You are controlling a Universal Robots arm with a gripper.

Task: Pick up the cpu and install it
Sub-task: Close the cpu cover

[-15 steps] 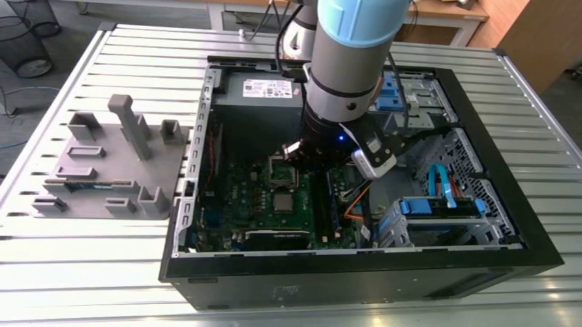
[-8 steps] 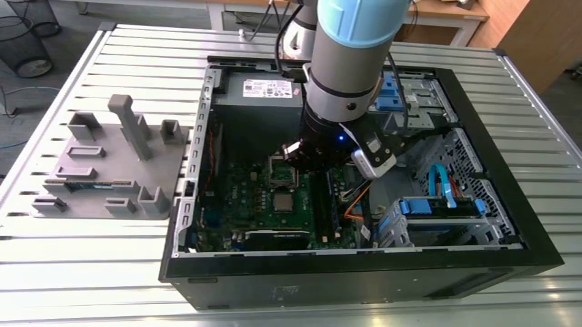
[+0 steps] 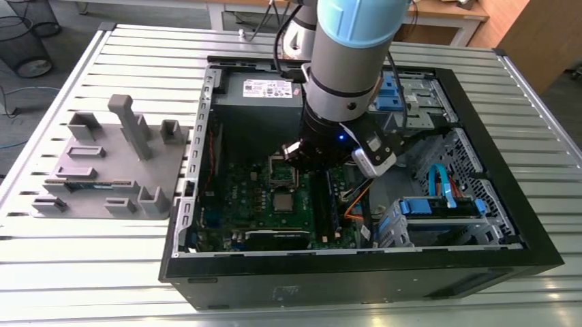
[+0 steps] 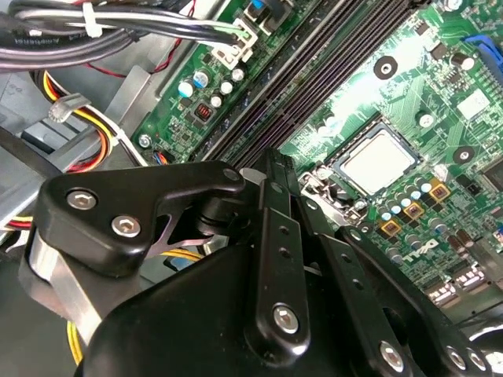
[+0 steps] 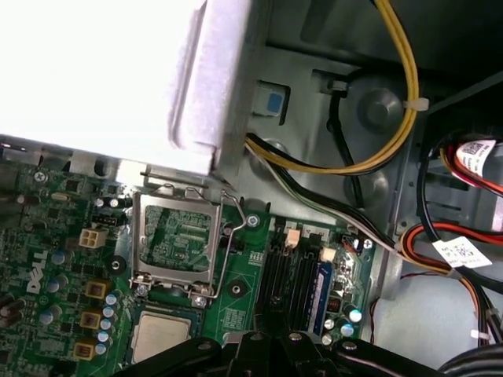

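The cpu (image 3: 285,202) is a small silver square lying flat in its socket on the green motherboard (image 3: 245,204). It also shows in both wrist views, cpu (image 4: 377,161) and cpu (image 5: 161,336). The socket's metal load plate (image 5: 174,242) stands flipped open beside it, its wire lever (image 5: 228,236) raised. My gripper (image 4: 277,161) hangs above the board near the black memory slots (image 4: 314,71), a short way from the cpu. Its fingers are shut with nothing between them. In the exterior view the gripper (image 3: 304,158) sits under the arm's wrist, inside the case.
The open black computer case (image 3: 364,272) lies on a slatted metal table (image 3: 109,272). A grey tray (image 3: 100,170) with upright holders stands at the exterior view's left. Cable bundles (image 5: 377,157), drive cages (image 3: 446,211) and the power supply (image 3: 259,95) crowd the case around the arm.
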